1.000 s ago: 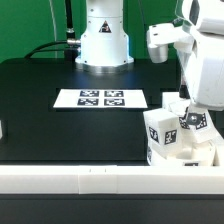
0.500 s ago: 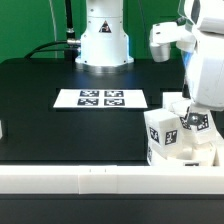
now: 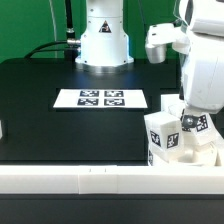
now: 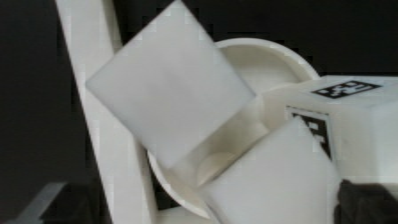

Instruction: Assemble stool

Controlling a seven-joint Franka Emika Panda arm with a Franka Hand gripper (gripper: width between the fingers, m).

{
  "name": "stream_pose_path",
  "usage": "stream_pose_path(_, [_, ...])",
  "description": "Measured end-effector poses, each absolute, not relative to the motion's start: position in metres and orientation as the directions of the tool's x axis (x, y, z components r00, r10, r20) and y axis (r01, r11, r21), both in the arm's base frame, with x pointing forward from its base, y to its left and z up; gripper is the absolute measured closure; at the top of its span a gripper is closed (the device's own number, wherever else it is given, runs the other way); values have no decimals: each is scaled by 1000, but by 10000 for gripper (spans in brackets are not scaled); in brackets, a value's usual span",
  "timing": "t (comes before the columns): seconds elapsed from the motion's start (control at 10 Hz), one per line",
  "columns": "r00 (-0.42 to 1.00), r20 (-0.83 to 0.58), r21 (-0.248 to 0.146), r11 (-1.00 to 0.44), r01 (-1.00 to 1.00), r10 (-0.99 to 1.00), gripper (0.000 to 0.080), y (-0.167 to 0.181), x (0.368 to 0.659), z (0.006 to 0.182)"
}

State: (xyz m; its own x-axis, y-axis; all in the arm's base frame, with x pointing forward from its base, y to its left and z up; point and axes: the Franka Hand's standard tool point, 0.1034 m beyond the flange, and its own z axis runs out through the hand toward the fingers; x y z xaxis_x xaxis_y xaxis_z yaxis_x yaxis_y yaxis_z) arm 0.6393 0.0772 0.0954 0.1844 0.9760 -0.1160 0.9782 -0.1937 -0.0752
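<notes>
Compared with the frame one second earlier, the arm (image 3: 203, 60) has shifted slightly: its white wrist housing sits a little further toward the exterior view's left than half a second ago, and the tagged part beneath it has dropped marginally. The stool parts themselves remain clustered in the same corner.

Exterior view: the arm reaches down at the exterior view's right over a group of chunky white legs (image 3: 164, 137), each carrying small black-and-white square tags. The legs lean in and over the round seat, just behind the long white border rail (image 3: 90, 178) that runs along the near edge. The marker board (image 3: 101, 99) lies flat at mid-table, well apart from the legs, in front of the robot's white base (image 3: 104, 35).

Wrist view: the round seat (image 4: 267, 70) appears from above as a hollow white dish, touching or just beside a tagged leg block (image 4: 338, 110). Two blurred white shapes in the foreground, probably leg blocks (image 4: 169, 85), straddle the seat's rim, though the image is too soft to confirm contact. The gripper (image 3: 190, 118) is hidden among the parts in the exterior view; its jaws are open, not closed on the seat.
</notes>
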Motion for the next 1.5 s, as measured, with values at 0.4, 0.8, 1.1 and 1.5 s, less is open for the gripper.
stream_pose_path(0.4, [131,-111,-79,-140,987,985,150,74,641,98])
stream_pose_path(0.8, [80,-117,-79,-90,993,990,150,74,643,107])
stream_pose_path(1.1, [80,-116,-77,-90,993,990,150,73,643,105])
stream_pose_path(1.5, [43,-114,-97,-54,994,993,150,62,632,84])
